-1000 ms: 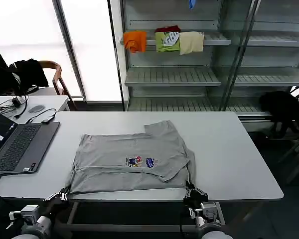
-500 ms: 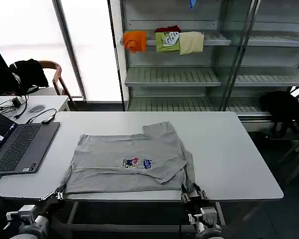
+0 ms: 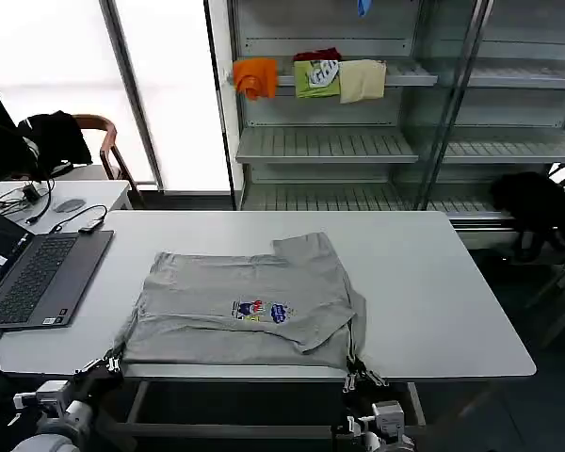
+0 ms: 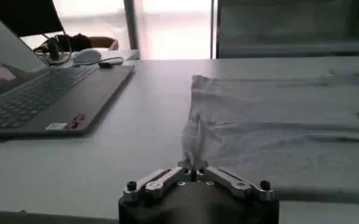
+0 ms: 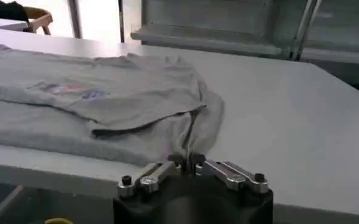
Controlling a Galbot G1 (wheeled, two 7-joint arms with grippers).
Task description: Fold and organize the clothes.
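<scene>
A light grey short-sleeved shirt [image 3: 250, 306] with a small multicolour chest print lies spread on the white table [image 3: 443, 292], one sleeve folded in across its right side. Its near hem reaches the table's front edge. My left gripper [image 3: 108, 363] is shut on the shirt's near left corner, just below the edge. My right gripper [image 3: 358, 377] is shut on the near right corner, where the cloth hangs slightly over the edge. In the left wrist view the shirt [image 4: 277, 131] rises out of the shut left gripper [image 4: 191, 165]. The right wrist view has the shirt [image 5: 106, 97] pinched in the right gripper [image 5: 187, 159].
An open laptop [image 3: 38, 278] sits on the table's left end, close to the shirt [image 4: 45, 97]. Behind the table stands metal shelving [image 3: 358, 146] with small orange, green and cream folded garments [image 3: 311, 75]. A black garment [image 3: 537, 212] hangs at the right.
Both grippers have stayed shut on the hem corners. The right one has moved a little, and the shirt has slid slightly toward the near edge.
</scene>
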